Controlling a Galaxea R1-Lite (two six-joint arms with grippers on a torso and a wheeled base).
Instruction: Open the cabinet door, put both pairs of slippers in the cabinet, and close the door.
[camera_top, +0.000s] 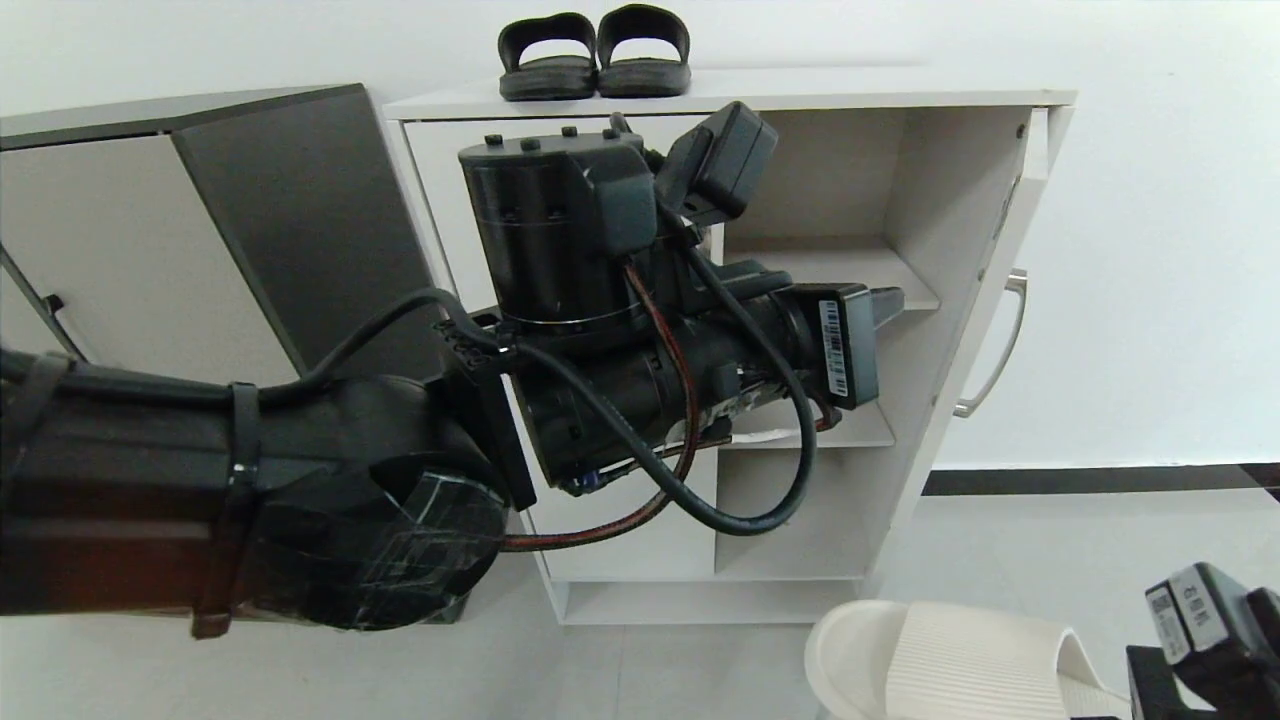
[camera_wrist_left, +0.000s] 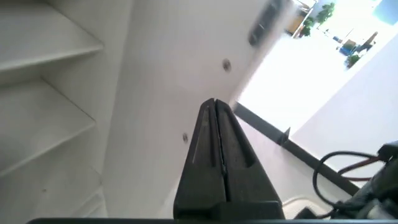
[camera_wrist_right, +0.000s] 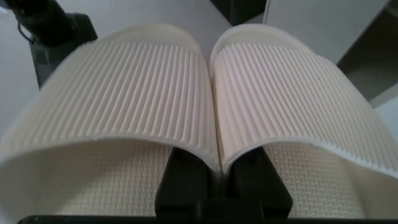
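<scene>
Two slippers form the cream pair (camera_wrist_right: 124, 93), the nearest task object. The right claw (camera_wrist_right: 217, 182) has one finger under each ribbed strap and pinches the adjoining side walls together, so both slippers are carried as one unit. In the head view the cream pair sits low in the right foreground, over the floor (camera_top: 1000, 540), in front of the cabinet (camera_top: 850, 88) and well short of its opening. Whether the soles touch the floor cannot be told.

Farther in, the left arm (camera_top: 560, 330) crosses the cabinet front. The left claw (camera_wrist_left: 216, 149) has its fingers pressed together on nothing. It lies at about the height of the upper shelves (camera_top: 840, 270), close beside the inner face of the door (camera_wrist_left: 161, 87); contact with that face cannot be judged. The door stands swung wide to the robot's right, with its handle (camera_top: 1000, 340) on the far side. The compartments in view hold no slippers.

Farthest, the black pair (camera_top: 595, 55) rests side by side on the cabinet top, against the wall (camera_top: 1150, 250).

Progress, as judged from this layout:
- **Done:** the door is open and the cream pair is grasped.
- **Left:** neither pair is inside yet. The cream pair needs carrying to a shelf and releasing. The black pair needs taking down from the top and stowing. The door then needs closing.
- **Next move:** with the left arm spanning the opening, the right arm's path inward looks partly obstructed, so the left arm probably needs to move aside first.
</scene>
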